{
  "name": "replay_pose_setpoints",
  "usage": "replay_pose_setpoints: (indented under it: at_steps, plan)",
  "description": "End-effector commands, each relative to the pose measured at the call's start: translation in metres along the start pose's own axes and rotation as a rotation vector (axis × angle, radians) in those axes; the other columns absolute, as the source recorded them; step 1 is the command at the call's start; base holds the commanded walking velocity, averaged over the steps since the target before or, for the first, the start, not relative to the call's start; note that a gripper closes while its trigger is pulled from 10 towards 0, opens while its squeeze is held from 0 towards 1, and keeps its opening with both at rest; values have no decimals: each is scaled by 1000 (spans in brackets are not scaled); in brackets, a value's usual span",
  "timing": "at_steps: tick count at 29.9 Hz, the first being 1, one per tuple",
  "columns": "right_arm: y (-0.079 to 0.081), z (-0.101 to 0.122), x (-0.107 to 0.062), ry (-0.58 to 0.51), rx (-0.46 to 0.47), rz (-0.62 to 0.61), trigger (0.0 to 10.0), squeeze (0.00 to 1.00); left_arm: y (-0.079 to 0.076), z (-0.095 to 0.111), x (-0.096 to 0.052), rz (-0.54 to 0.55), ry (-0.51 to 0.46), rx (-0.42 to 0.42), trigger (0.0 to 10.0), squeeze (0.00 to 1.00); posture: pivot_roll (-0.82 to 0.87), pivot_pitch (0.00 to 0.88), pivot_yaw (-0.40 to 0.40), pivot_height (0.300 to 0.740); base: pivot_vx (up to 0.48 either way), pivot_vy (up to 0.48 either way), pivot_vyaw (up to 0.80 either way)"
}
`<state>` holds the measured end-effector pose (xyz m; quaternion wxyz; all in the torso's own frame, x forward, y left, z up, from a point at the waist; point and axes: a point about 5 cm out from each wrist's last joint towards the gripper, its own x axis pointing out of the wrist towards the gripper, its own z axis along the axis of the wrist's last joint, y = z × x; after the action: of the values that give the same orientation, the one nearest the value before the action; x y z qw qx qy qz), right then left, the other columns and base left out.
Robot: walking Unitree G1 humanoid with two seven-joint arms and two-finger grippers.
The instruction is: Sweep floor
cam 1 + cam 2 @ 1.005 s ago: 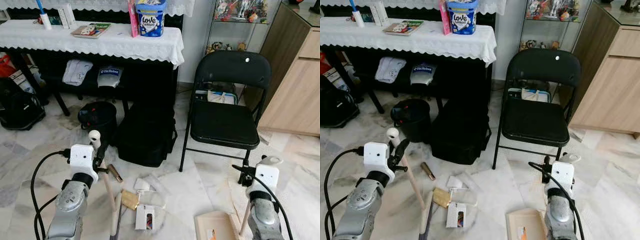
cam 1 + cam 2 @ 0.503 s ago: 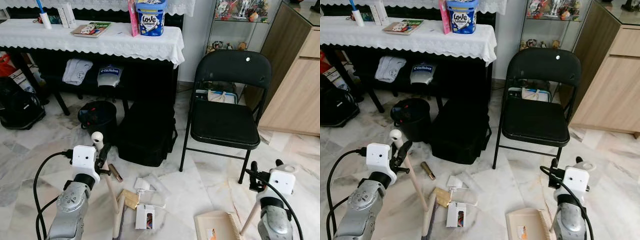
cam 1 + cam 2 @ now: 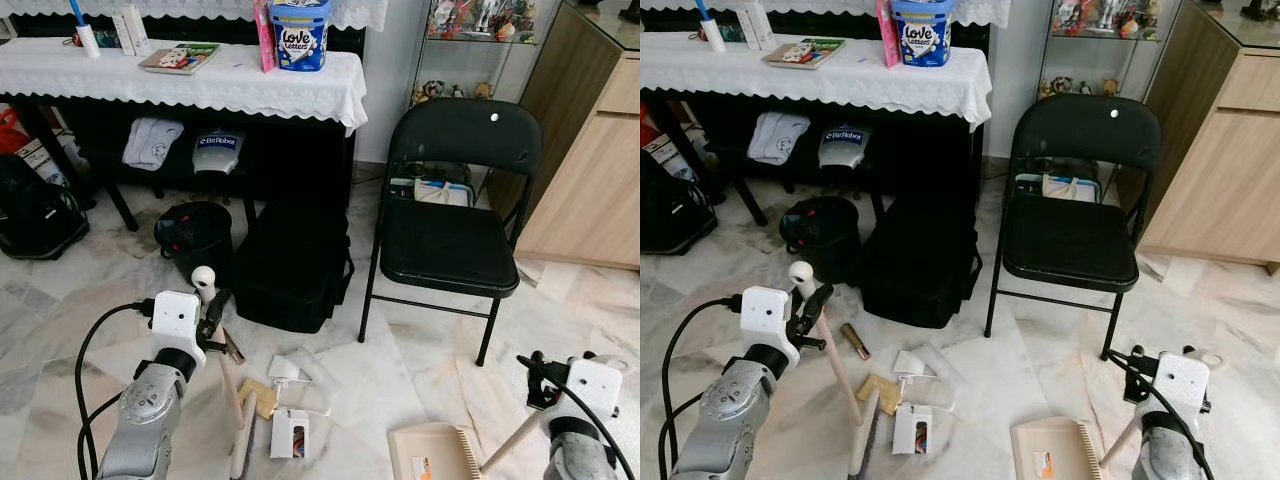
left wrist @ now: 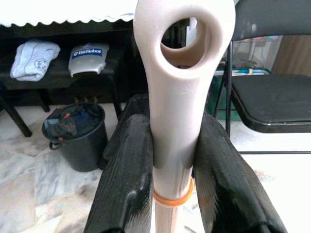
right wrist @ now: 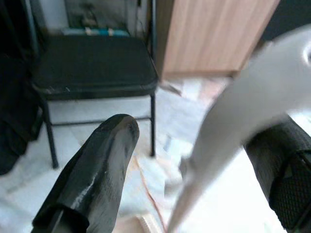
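Left gripper (image 4: 172,160) clamped on broom handle (image 4: 177,97), now nearer the litter (image 3: 285,405); right gripper (image 5: 194,170), swung outward, loosely around dustpan (image 3: 435,455) handle; sweeping seemingly imminent.

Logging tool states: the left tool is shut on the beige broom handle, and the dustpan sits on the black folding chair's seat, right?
Not quite. The left tool is shut on the beige broom handle, but the left eye view shows the beige plastic dustpan on the marble floor before the black folding chair.
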<state>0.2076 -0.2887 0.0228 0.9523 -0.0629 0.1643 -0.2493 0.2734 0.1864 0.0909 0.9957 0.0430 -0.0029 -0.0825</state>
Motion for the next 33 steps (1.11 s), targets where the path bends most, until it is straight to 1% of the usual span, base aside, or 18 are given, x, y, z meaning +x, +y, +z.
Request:
replay_pose_setpoints:
  at_steps: [1, 5, 7, 10, 12, 16, 19, 20, 21, 27, 28, 29, 33]
  plan:
    - [-8, 3, 2, 28, -6, -40, 10000, 0, -2, 7, 2, -10, -28, -13, 10000, 0, -1, 0, 19, 740, 0, 0, 0]
    - [-12, 3, 6, 55, -3, -55, 10000, 0, -4, 6, 2, -16, -25, -18, 10000, 0, 3, 0, 15, 740, 0, 0, 0]
    - [-12, 5, 7, 54, 9, -48, 10000, 0, -4, 6, 2, -17, -24, -20, 10000, 0, 3, 0, 15, 740, 0, 0, 0]
    - [-10, 7, 8, 61, 0, -40, 10000, 0, -5, 6, 2, -19, -21, -22, 10000, 0, 3, 0, 15, 740, 0, 0, 0]
    - [-8, 12, 10, 56, 16, -41, 10000, 0, -4, 6, 1, -20, -16, -21, 10000, 0, 6, 0, 14, 740, 0, 0, 0]
    - [0, 23, 11, -14, 56, 19, 10000, 0, -1, 4, 0, -12, -10, -18, 10000, 0, 9, 0, 13, 740, 0, 0, 0]
    - [2, 23, 9, -28, 61, 34, 10000, 0, 0, 3, 0, -9, -4, -17, 10000, 0, 9, 0, 13, 740, 0, 0, 0]
    - [1, 22, 8, -27, 69, 34, 10000, 286, 1, 2, 0, -8, 0, -17, 10000, 0, 7, 0, 16, 740, 0, 0, 0]
    - [0, 20, 7, -20, 71, 36, 10000, 1000, 2, 1, 0, -7, 4, -17, 10000, 0, 6, 0, 17, 740, 0, 0, 0]
    - [-1, 19, 6, -16, 68, 30, 10000, 1000, 4, -1, -1, -6, 11, -15, 10000, 0, 3, 0, 19, 740, 0, 0, 0]
    - [-1, 19, 6, -17, 67, 30, 10000, 486, 4, -1, -1, -7, 12, -15, 10000, 0, 6, 0, 18, 740, 0, 0, 0]
    - [-1, 19, 6, -18, 64, 31, 10000, 0, 4, -1, -1, -6, 14, -15, 10000, 0, 5, 0, 18, 740, 0, 0, 0]
    - [-2, 19, 7, -22, 63, 32, 10000, 0, 5, -2, -1, -7, 17, -16, 10000, 0, 7, 0, 16, 740, 0, 0, 0]
